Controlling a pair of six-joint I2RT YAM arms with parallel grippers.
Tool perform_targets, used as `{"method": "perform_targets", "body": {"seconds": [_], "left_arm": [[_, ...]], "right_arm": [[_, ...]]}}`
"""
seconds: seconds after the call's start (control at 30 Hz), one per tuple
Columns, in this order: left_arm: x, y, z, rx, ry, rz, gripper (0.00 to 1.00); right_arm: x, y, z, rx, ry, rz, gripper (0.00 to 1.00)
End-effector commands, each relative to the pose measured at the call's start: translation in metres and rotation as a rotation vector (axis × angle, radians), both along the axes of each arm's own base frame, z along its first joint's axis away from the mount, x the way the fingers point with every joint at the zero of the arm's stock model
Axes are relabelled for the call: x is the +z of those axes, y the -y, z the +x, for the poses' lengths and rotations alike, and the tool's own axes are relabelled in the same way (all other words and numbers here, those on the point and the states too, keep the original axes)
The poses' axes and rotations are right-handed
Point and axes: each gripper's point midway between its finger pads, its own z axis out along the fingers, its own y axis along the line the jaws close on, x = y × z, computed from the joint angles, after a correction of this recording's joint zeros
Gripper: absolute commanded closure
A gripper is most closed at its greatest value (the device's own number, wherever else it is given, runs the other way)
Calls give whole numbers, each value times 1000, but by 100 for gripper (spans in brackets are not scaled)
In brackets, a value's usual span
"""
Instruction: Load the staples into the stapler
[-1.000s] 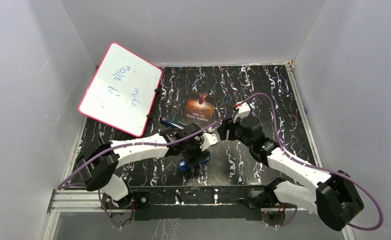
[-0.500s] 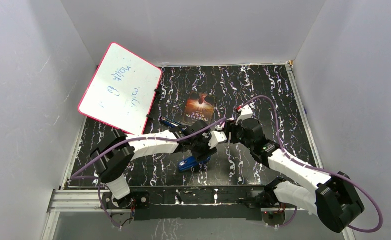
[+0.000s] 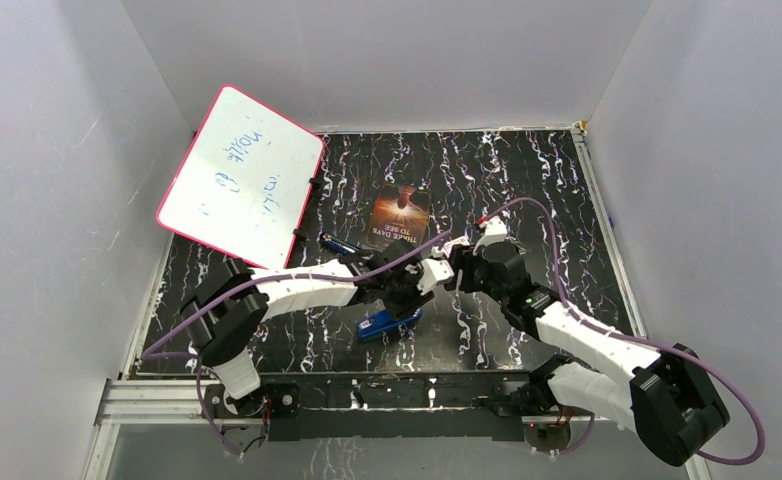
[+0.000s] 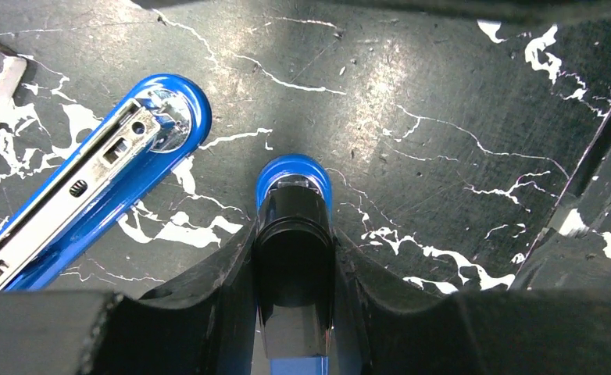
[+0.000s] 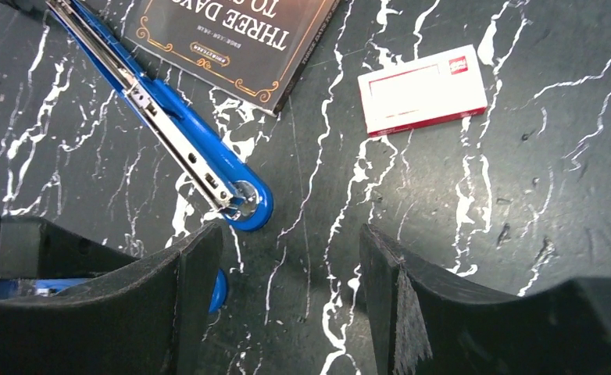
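The blue stapler [image 4: 91,180] lies open on the black marbled table, its silver metal channel facing up; the right wrist view shows it too [image 5: 201,156]. A second blue-and-black stapler part [image 4: 294,234] sits between my left gripper's [image 4: 294,258] fingers, which press on both its sides. From above, that gripper [image 3: 407,295] is over the blue part [image 3: 387,322]. My right gripper [image 5: 291,242] hangs open just right of the stapler's rounded tip, holding nothing. No staples are in view.
A small red-and-white box [image 5: 422,90] lies right of a dark book [image 5: 232,31], which shows at the table's middle from above [image 3: 400,215]. A pink-rimmed whiteboard [image 3: 239,178] leans at the back left. White walls enclose the table.
My left gripper has narrowed from wide open onto the blue-and-black stapler part, and its arm has drawn in. The right gripper has shifted slightly towards the left one.
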Motion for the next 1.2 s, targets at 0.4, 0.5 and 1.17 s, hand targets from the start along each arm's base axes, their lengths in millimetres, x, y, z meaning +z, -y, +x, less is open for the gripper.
{"method": "perform_targets", "body": {"seconds": [0.4,0.5,1.17], "left_arm": [[75,13,18,109,62,-334,100],[77,14,17,104,57,-356,100],[101,36,23,81,78,-470,100]], "right_arm": [[3,-39,-27,74,-124,349,28],[1,-45,-31,98,-142,372,28],[-1,-65,-39,162,-232,496,53]]}}
